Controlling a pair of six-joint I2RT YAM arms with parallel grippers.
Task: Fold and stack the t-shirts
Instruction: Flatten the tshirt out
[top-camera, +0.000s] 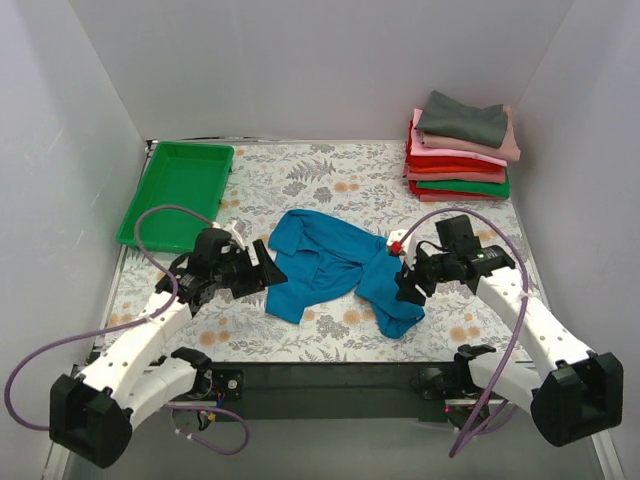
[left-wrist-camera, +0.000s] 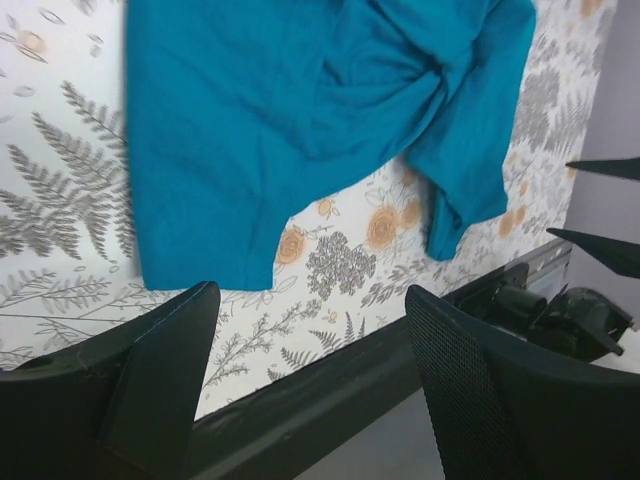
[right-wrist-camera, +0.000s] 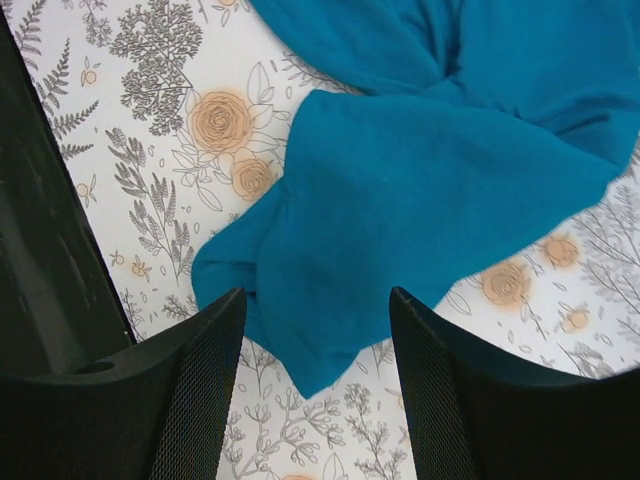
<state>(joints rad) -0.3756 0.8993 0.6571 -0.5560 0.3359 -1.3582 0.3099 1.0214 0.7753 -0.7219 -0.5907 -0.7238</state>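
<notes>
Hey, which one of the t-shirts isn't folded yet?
The teal-blue t-shirt, lying crumpled in the middle of the table. The grey, pink, red and green ones sit folded in a stack at the far right corner.

Loose t-shirt (top-camera: 330, 262) at table (top-camera: 340, 180) centre; folded stack (top-camera: 460, 150) at far right corner; tray (top-camera: 180, 190) at far left

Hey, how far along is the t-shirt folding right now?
Done: a stack of folded shirts sits at the far right. In hand: the teal-blue shirt lies crumpled in the middle, with the left gripper and right gripper open at its opposite edges, neither gripping it. Left: fold that shirt and put it on the stack.
</notes>
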